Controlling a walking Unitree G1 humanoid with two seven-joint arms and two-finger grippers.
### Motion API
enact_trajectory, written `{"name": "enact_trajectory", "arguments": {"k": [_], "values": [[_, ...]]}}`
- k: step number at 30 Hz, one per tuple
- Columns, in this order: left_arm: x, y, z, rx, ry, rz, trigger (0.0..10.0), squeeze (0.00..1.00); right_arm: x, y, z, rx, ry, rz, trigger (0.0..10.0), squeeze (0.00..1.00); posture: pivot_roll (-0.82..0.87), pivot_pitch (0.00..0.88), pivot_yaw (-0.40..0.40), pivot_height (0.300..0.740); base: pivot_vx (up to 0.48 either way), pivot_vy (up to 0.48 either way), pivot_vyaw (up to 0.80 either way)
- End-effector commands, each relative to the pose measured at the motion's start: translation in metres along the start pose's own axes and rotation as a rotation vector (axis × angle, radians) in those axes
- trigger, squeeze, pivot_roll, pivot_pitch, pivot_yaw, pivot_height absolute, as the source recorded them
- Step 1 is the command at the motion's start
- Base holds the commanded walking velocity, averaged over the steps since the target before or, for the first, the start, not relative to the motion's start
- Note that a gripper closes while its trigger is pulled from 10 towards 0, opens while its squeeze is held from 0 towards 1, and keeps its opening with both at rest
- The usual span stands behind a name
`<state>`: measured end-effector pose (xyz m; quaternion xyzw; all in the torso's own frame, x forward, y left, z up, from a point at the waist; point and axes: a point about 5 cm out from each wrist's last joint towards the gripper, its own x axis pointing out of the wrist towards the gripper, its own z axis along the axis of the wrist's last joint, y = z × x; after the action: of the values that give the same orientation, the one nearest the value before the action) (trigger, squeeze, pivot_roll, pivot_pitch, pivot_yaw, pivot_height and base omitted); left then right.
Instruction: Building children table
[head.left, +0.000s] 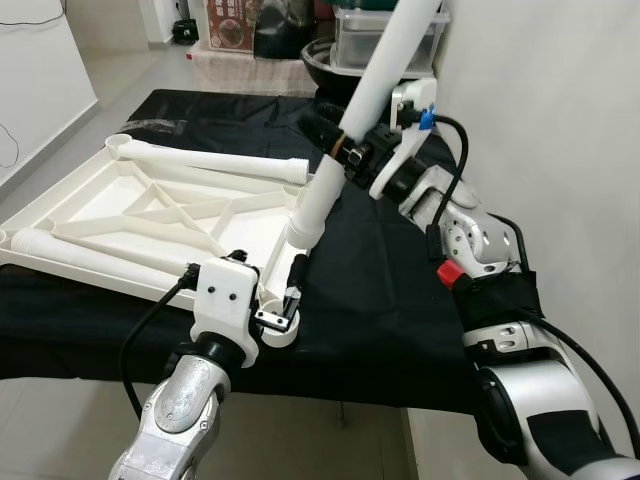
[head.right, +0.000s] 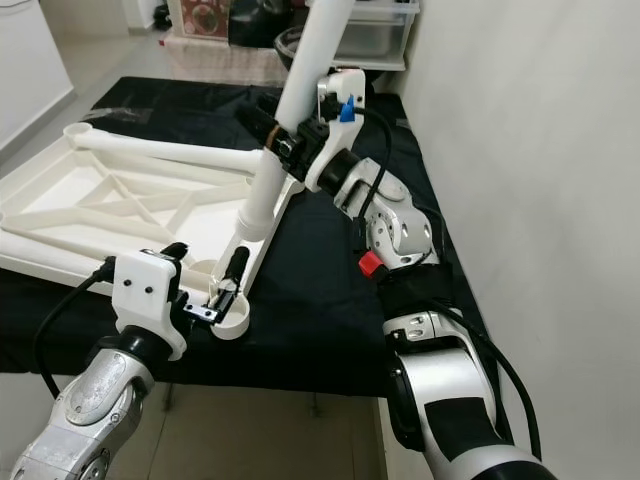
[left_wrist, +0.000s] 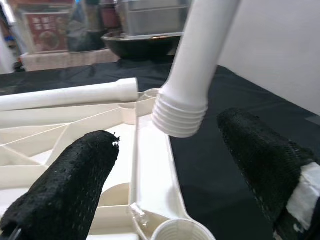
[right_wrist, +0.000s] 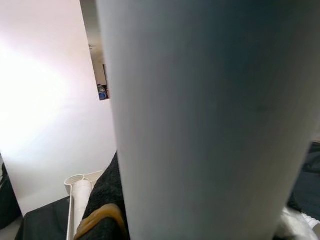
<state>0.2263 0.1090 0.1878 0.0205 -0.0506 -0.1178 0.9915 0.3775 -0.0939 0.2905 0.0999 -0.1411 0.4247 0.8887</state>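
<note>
While the white table leg (head.left: 345, 150) is hanging tilted over the near right corner of the upturned tabletop (head.left: 90, 205), its threaded lower end (left_wrist: 179, 117) is hovering just above and a little beyond the open corner socket (left_wrist: 179, 231), not yet entering it. The right gripper (head.left: 345, 150) is clamping the leg below its middle, its black fingers closed round the tube, and the leg's top is leaning away toward the wall. The left gripper (head.left: 290, 300) is sitting at the corner socket with its fingers spread; one finger (left_wrist: 65, 185) is lying over the ribbed underside of the tabletop and the other (left_wrist: 265, 165) over the black cloth (head.left: 380, 300). I cannot tell whether they are actually pressing on the plastic.

The step in hand looks to be seating this leg in its socket. Two more legs (head.left: 215, 160) are lying across the tabletop's underside, apparently not fitted, so the build seems to be in its early part.

The next move probably calls for bringing the leg closer to upright, drawing its threaded end back over the socket mouth and lowering it squarely before turning it in. With the leg this slanted, the threads could catch crooked on the rim, or the light tabletop could slide on the cloth unless the left gripper is bracing the corner.
</note>
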Motion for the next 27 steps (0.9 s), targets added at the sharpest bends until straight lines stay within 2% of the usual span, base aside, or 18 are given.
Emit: {"name": "enact_trajectory", "arguments": {"k": [1, 8, 20, 27], "values": [[0.000, 0.000, -0.001, 0.008, 0.003, 0.008, 10.0, 0.00, 0.002, 0.000, 0.004, -0.025, -0.017, 0.000, 10.0, 0.00, 0.12, 0.009, -0.045, 0.740, 0.000, 0.446, 0.00], [0.001, -0.003, -0.002, 0.008, 0.006, -0.001, 10.0, 0.00, 0.002, -0.001, 0.003, -0.042, -0.008, -0.011, 10.0, 0.00, 0.12, 0.017, -0.047, 0.740, 0.000, 0.476, 0.00], [0.002, -0.001, -0.004, 0.006, 0.016, 0.026, 10.0, 0.00, 0.003, -0.004, 0.002, -0.082, 0.024, -0.002, 10.0, 0.00, 0.11, 0.032, -0.046, 0.740, 0.000, 0.000, 0.00], [-0.002, -0.001, -0.004, 0.013, 0.025, 0.030, 10.0, 0.00, -0.007, -0.022, 0.012, -0.064, 0.061, 0.043, 10.0, 0.00, 0.13, 0.056, -0.044, 0.740, 0.000, 0.000, 0.00]]}}
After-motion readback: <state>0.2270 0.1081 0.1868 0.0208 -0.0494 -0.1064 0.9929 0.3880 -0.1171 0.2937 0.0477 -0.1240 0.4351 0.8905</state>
